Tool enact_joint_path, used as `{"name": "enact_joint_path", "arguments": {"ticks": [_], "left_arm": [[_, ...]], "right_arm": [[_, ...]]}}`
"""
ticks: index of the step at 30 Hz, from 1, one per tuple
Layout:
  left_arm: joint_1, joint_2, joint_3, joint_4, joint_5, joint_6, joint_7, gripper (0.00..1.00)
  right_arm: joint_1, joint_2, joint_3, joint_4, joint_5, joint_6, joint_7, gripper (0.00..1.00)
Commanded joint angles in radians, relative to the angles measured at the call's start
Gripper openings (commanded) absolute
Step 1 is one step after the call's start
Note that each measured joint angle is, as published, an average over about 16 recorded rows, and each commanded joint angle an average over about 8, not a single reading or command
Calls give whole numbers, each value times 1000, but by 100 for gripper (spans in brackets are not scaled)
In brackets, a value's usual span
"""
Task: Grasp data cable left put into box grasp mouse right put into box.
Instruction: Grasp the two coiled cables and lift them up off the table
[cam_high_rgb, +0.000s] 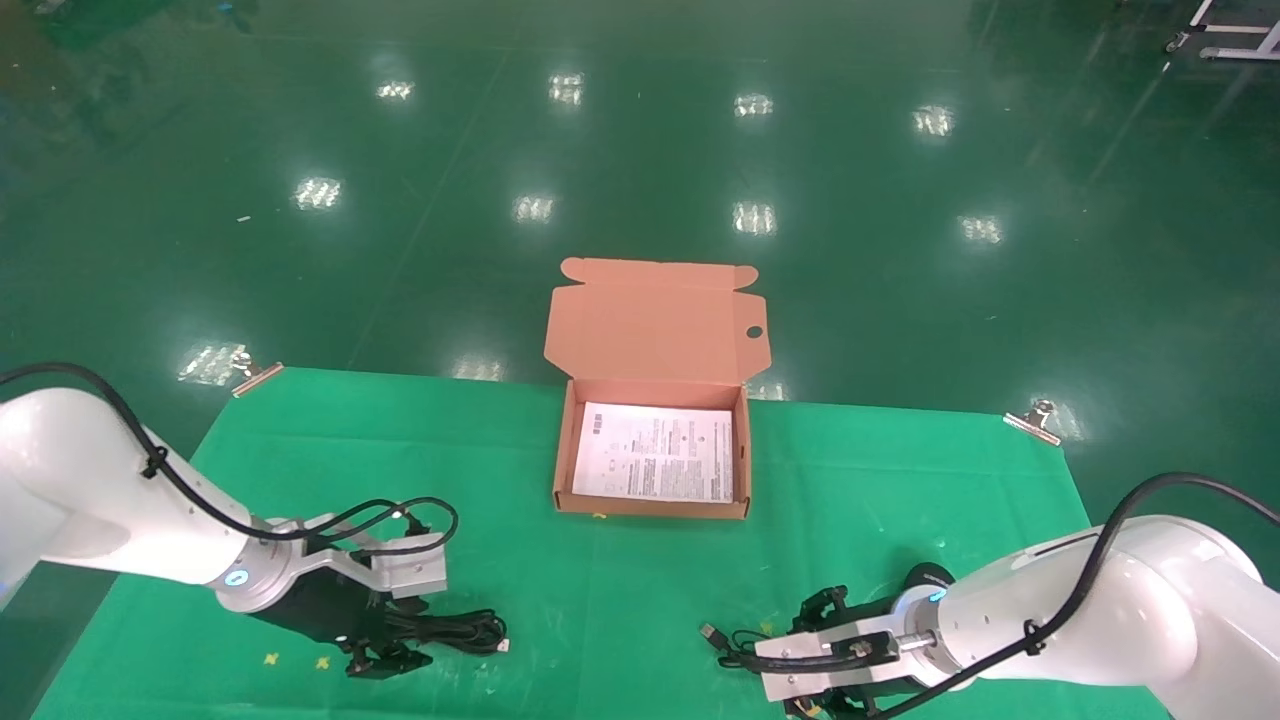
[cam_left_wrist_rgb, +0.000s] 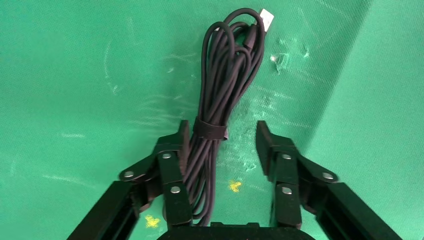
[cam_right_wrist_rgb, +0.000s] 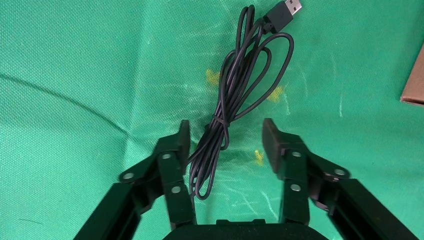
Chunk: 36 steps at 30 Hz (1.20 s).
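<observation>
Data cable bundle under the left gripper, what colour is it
Black, with a small silver plug end; the data cable shows best in the left wrist view.

Black data cable (cam_left_wrist_rgb: 220, 95), orange-brown box (cam_high_rgb: 655, 330), green cloth (cam_high_rgb: 880, 480).

The mouse body is partly hidden by the right arm; its cord (cam_right_wrist_rgb: 235, 95) is seen; the cable's (cam_left_wrist_rgb: 220, 115) near end is cut off beneath the left gripper (cam_left_wrist_rgb: 222, 145); leaflet (cam_high_rgb: 655, 453) print is illegible.

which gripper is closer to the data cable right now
Left. The left gripper is open and straddles the data cable; the right gripper is far across the cloth, over the mouse's cord.
</observation>
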<state>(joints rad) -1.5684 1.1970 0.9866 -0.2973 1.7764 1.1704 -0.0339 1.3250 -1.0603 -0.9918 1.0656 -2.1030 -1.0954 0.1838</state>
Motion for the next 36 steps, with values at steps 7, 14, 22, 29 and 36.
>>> {"name": "enact_joint_path", "arguments": {"ticks": [7,14,22,29,36], "left_arm": [[0,-1,0,-3,0,0,-1,0],[1,-1,0,-4,0,1,-1,0],[-4,-7,1,-16,2,1,12,0],[-38,-70,-8,-100,-2,8,68,0],[-117,-144,-25,-260,10,-2,41,0]], "right_arm": [[0,1,0,1,1,-1,0,0],[0,1,1,2,1,-1,1,0],[10,21,13,16,7,0,12,0],[54,122,75,101,19,11,82,0],[127,213,146,192,0,45,153,0]]}}
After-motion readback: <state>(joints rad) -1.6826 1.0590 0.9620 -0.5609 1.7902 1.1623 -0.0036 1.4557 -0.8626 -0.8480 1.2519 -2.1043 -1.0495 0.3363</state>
